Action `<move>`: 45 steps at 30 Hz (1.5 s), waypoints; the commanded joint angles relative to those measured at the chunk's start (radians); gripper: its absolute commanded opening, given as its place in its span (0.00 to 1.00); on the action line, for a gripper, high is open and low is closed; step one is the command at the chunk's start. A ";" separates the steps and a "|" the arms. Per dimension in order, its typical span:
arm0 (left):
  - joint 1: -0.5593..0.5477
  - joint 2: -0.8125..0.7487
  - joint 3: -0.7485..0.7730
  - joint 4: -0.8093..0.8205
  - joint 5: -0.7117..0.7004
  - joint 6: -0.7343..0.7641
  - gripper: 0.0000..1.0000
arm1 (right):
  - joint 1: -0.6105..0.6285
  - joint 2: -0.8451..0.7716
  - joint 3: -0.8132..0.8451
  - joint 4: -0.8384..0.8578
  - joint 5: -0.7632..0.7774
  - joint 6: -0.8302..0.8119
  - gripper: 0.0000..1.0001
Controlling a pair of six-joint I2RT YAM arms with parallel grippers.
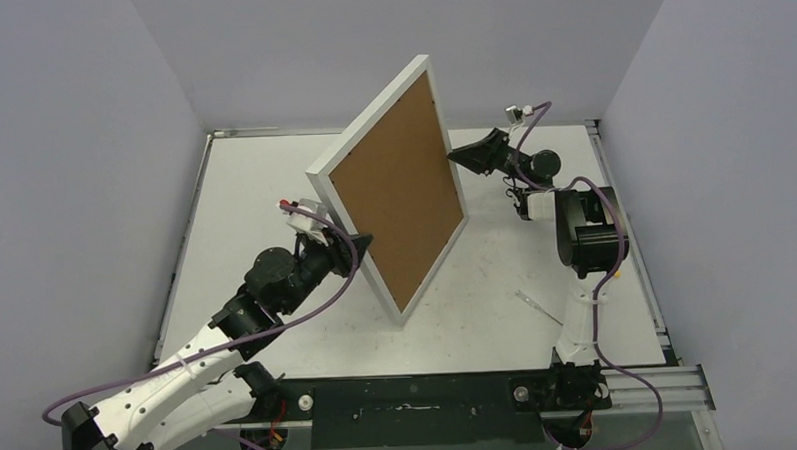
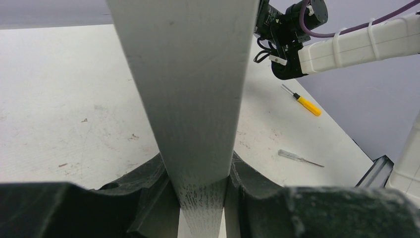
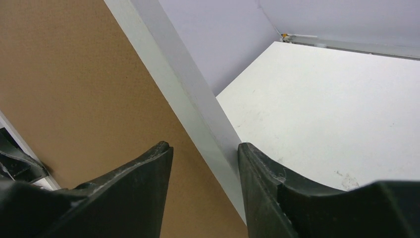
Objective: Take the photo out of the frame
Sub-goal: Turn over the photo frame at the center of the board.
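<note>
Frame [image 1: 398, 190], tilted on edge: left pincer [image 2: 198, 186] pinching white rim; right pincer [image 3: 204, 156] astride opposite rim, grip unclear; brown backing [image 3: 74, 99] in place, photo unseen, removal outstanding

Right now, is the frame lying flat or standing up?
Standing up, tilted: the frame points one corner down, left gripper clamped on its edge.

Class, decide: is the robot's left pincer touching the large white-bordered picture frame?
Touching. The left wrist view shows the left pincer clamped on the large white-bordered picture frame, both black fingers pressed against its white edge, no gap.
</note>
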 commanded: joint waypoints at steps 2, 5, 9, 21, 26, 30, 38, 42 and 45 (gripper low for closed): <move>0.028 0.020 0.098 0.104 -0.032 -0.020 0.00 | 0.023 -0.031 0.017 0.296 -0.047 0.004 0.45; 0.052 0.029 0.115 0.090 -0.034 -0.033 0.00 | 0.023 -0.062 -0.003 0.211 -0.038 -0.077 0.41; 0.081 0.034 0.127 0.087 -0.014 -0.047 0.00 | 0.032 -0.137 -0.045 -0.019 -0.010 -0.279 0.39; 0.134 0.050 0.138 0.071 0.026 -0.061 0.00 | 0.100 -0.299 -0.033 -0.671 0.126 -0.792 0.22; 0.166 0.060 0.158 0.031 0.005 -0.086 0.00 | 0.122 -0.351 -0.040 -0.826 0.210 -0.881 0.16; 0.225 0.074 0.164 0.025 0.028 -0.133 0.00 | 0.165 -0.405 -0.043 -0.975 0.320 -0.971 0.13; 0.381 0.144 0.142 0.017 0.100 -0.258 0.00 | 0.191 -0.484 -0.116 -1.071 0.399 -0.937 0.16; 0.486 0.188 0.105 0.045 0.173 -0.335 0.00 | 0.196 -0.496 -0.118 -1.173 0.441 -0.922 0.16; 0.567 0.233 0.053 0.094 0.266 -0.409 0.00 | 0.196 -0.507 -0.128 -1.260 0.488 -0.926 0.21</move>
